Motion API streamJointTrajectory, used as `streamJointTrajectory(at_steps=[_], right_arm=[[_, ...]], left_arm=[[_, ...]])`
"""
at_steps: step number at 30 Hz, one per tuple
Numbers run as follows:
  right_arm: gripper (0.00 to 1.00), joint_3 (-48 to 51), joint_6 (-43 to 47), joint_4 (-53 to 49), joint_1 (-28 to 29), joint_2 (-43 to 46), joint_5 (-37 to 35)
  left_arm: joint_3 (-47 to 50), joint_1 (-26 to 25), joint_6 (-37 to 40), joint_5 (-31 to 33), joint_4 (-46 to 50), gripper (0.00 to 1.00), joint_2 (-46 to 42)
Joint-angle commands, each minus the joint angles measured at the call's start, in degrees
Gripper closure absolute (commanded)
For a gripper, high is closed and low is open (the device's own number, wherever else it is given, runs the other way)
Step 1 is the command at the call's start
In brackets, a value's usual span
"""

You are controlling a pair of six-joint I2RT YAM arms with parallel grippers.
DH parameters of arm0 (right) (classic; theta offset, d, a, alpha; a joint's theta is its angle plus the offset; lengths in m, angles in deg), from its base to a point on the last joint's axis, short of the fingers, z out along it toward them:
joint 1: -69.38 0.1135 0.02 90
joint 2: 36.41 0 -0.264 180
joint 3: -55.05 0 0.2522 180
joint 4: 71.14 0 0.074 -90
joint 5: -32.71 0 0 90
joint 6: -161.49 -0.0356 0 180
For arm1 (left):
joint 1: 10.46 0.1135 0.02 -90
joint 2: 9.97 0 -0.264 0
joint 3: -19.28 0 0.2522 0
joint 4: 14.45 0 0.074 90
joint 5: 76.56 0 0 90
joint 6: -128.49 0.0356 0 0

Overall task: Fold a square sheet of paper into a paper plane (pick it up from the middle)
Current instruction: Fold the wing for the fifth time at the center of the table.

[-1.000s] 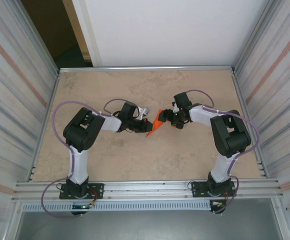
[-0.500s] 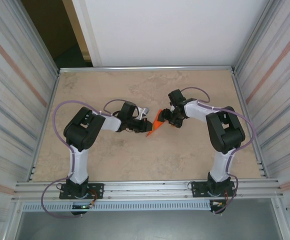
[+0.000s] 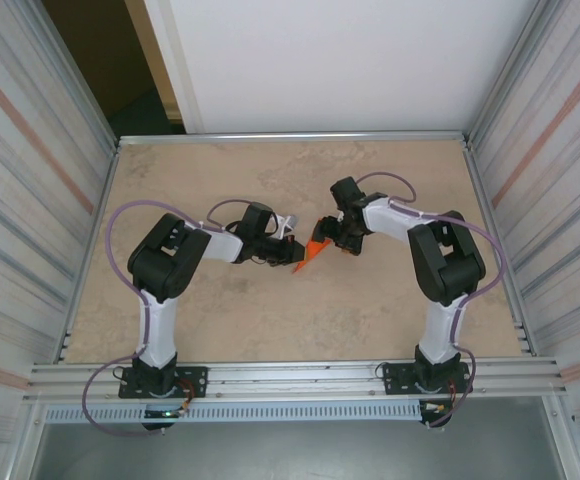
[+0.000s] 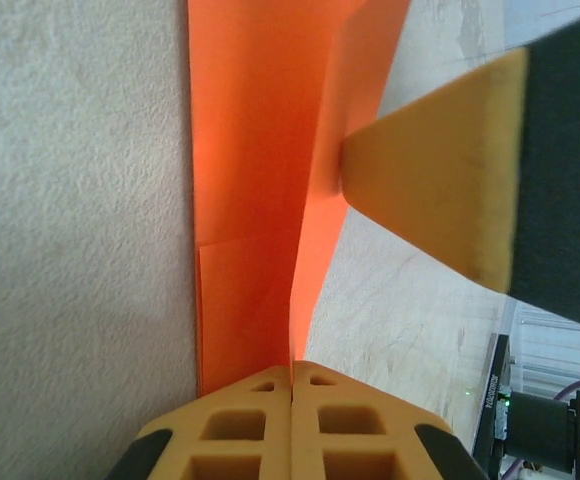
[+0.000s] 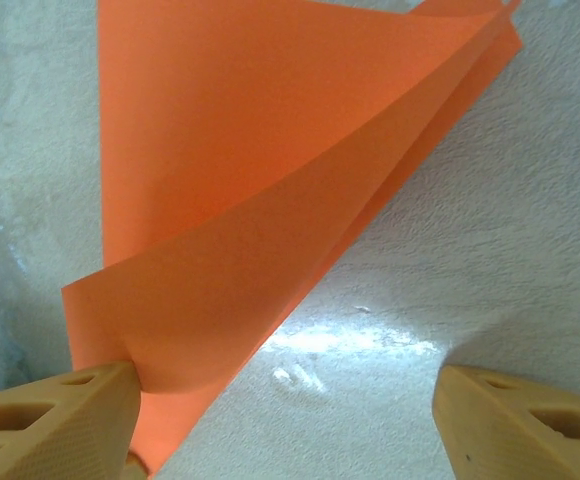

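The square sheet of paper [image 3: 314, 250] is bright orange and folded into a narrow pointed shape with layers, lying mid-table. My left gripper [image 3: 295, 254] is shut on its near end; in the left wrist view the paper [image 4: 255, 160] runs up from the closed fingertips [image 4: 292, 366], with one flap raised off the table. My right gripper [image 3: 330, 234] is at the paper's other side, open wide. In the right wrist view the paper [image 5: 270, 170] curls up, its loose flap resting against the left finger [image 5: 60, 415]; the right finger [image 5: 530, 425] stands far off over bare table.
The tan table [image 3: 270, 320] is walled by ribbed metal panels left and right and a white wall behind. The right gripper's yellow finger [image 4: 440, 180] shows close beside the raised flap in the left wrist view.
The right gripper turned a little and stayed open at the paper's far side. The left gripper stayed put, holding the paper.
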Motion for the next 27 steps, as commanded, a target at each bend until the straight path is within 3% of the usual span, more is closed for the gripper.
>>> streamJointTrajectory(at_steps=[1, 7, 11, 19, 27], right_arm=[[0.21, 5.54, 1.25, 8.47, -0.82, 0.68, 4.17], [0.22, 16.01, 3.35, 21.92, -4.84, 13.37, 13.22], [0.27, 19.64, 4.43, 27.82, -4.86, 16.23, 20.9], [0.57, 19.84, 1.11, 34.99, -4.02, 11.99, 26.11], [0.62, 16.93, 0.39, 36.69, -3.98, 5.36, 27.49]], left_arm=[[2.4, -0.54, -0.37, 6.53, 6.06, 0.95, 6.11], [3.6, 0.34, -2.76, 4.31, 3.14, 0.94, 6.63], [3.63, 0.59, -4.49, 3.17, 1.98, 0.95, 7.12], [3.36, 0.92, -6.28, 2.14, 1.72, 0.95, 7.45], [3.16, 0.96, -7.44, 1.65, 2.06, 0.95, 7.65]])
